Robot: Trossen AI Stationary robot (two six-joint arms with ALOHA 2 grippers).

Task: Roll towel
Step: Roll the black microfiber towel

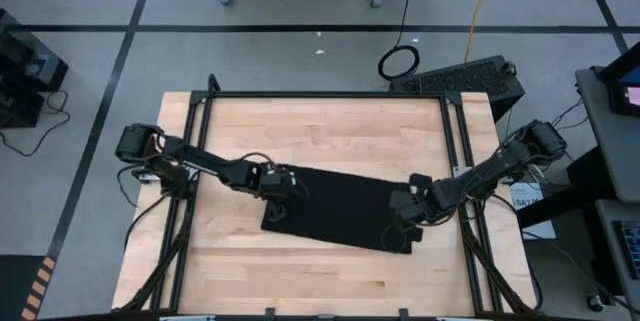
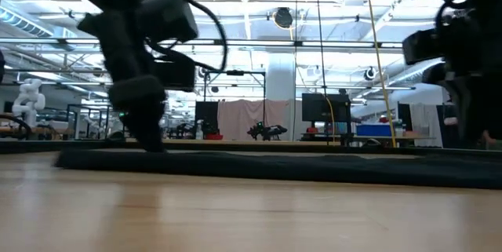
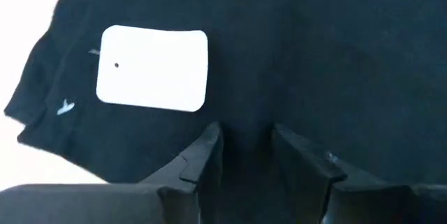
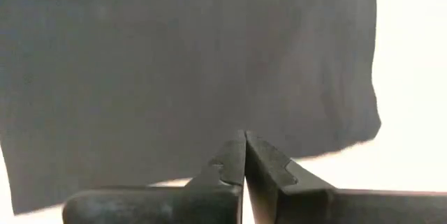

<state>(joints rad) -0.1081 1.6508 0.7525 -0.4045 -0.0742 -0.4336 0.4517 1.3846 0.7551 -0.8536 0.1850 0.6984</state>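
- While the towel (image 1: 335, 209) lies flat mid-table, nearer the right edge, its white tag (image 3: 152, 68) faces up.
- Left gripper (image 3: 244, 151) hangs over the towel's left end, fingers narrowly parted; whether it holds cloth cannot be told.
- Right gripper (image 4: 244, 155) sits at the towel's right end, fingers pressed together, empty.

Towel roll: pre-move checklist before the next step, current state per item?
1. Towel lying flat on the table: ok.
2. Roll started: not ok, no rolled edge visible.
3. Left gripper at the towel end near the white tag, fingers apart: ok.
4. Left gripper holding cloth: cannot tell.
5. Right gripper over the opposite end, fingers shut with nothing between them: ok.
6. Tag clear of the left fingers: ok.
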